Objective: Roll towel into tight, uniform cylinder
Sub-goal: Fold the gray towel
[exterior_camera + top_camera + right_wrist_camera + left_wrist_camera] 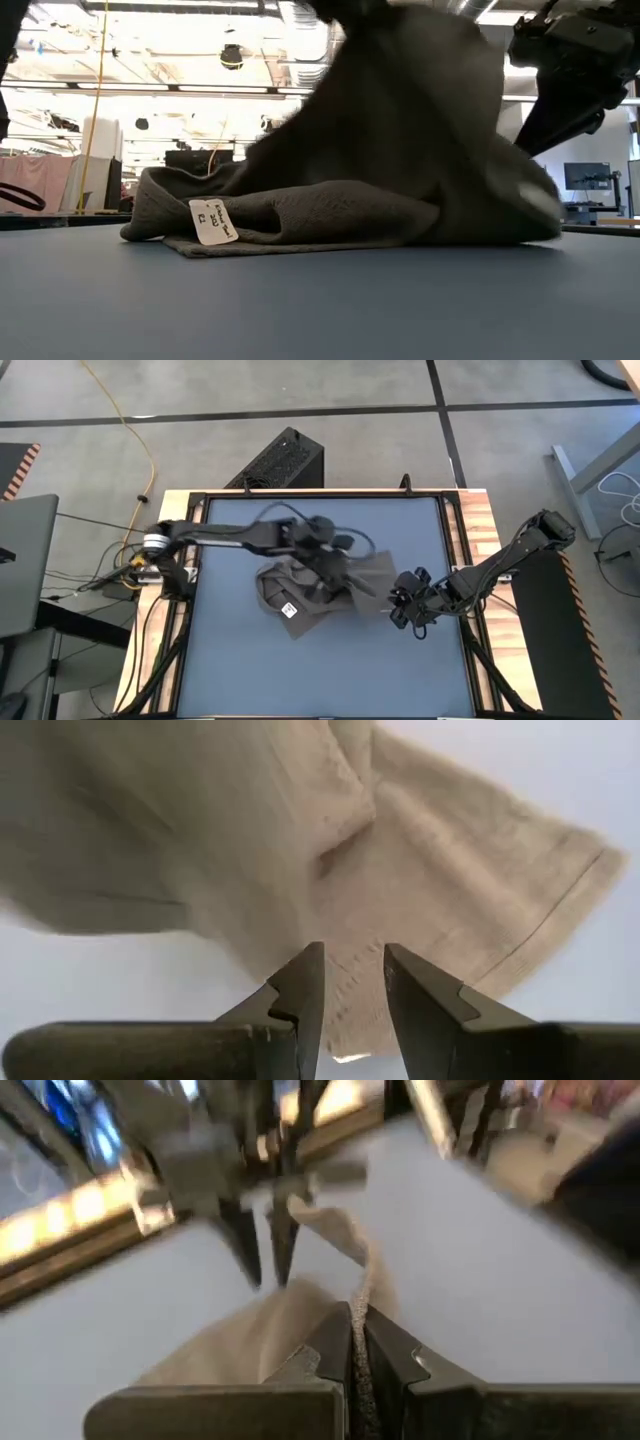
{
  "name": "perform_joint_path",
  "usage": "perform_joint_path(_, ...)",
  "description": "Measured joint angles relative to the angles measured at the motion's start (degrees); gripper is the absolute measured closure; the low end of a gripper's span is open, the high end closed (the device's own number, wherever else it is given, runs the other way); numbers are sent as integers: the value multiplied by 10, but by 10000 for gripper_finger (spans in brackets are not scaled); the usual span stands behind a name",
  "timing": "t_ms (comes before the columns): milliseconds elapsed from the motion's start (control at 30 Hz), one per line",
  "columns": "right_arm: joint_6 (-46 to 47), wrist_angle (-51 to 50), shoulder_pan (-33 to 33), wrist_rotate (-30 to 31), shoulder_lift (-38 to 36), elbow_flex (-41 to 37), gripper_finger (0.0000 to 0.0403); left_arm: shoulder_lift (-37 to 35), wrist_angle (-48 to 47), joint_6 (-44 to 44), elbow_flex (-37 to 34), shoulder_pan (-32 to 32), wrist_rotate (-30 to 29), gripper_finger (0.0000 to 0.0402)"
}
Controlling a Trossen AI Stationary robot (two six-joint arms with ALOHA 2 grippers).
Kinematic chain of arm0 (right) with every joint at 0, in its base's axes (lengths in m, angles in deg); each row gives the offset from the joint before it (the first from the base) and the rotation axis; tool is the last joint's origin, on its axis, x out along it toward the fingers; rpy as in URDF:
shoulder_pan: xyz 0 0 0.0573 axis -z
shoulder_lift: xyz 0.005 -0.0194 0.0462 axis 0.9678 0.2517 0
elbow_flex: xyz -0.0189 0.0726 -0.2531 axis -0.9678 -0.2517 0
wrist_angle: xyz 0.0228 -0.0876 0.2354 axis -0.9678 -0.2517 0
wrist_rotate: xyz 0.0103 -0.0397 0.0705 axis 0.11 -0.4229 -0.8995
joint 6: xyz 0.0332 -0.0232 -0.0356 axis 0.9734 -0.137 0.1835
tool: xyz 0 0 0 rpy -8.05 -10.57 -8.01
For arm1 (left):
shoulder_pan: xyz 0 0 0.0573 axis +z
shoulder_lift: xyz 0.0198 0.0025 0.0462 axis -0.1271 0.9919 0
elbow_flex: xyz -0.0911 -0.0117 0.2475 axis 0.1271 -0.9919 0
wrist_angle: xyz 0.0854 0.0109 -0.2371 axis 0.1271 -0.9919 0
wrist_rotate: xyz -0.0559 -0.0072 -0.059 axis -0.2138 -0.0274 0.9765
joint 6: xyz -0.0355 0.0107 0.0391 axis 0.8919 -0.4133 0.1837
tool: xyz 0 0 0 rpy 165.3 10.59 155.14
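Towel (305,592): it is found crumpled near the middle of the tabletop (230,670), a little toward the far edge; one part is raised in the air, the rest is left lying in loose folds. No roll is formed yet.
Left gripper (335,575): it is placed over the middle of the cloth. The fingers are pressed fully together and a fold of the towel is pinched between them, as seen in the left wrist view.
Right gripper (408,610): it is held close to the towel's edge on the right side of the tabletop. The jaws are partly apart; whether cloth is caught between them cannot be told.
White tag (213,221): it is seen on the lying part, toward the near edge.
Risk: the cloth may be bunched more if only one fold is lifted; an uneven, loose cylinder would probably be caused by this.
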Motion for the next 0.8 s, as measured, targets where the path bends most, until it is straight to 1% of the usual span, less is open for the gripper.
perform_joint_path(67,-5,0,0,12,0,0,271,-47,35,21,-57,16,-4,401)
perform_joint_path(167,-19,3,0,26,0,0,271,-121,101,62,-166,43,-50,401)
perform_joint_path(300,-53,18,2,31,0,0,271,-218,187,132,-323,78,-123,401)
perform_joint_path(367,-76,33,8,31,0,0,271,-256,211,165,-397,91,-171,401)
perform_joint_path(433,-111,56,19,31,0,0,271,-285,226,198,-465,102,-218,401)
perform_joint_path(500,-154,89,34,31,0,0,271,-306,250,229,-521,111,-245,401)
perform_joint_path(600,-227,156,61,28,0,0,271,-324,291,267,-586,119,-248,401)
perform_joint_path(667,-272,199,78,26,1,0,271,-326,319,275,-614,119,-247,401)
perform_joint_path(733,-302,236,92,26,9,0,271,-327,325,271,-628,119,-234,401)
perform_joint_path(800,-318,257,102,24,21,0,271,-326,308,256,-629,117,-201,398)
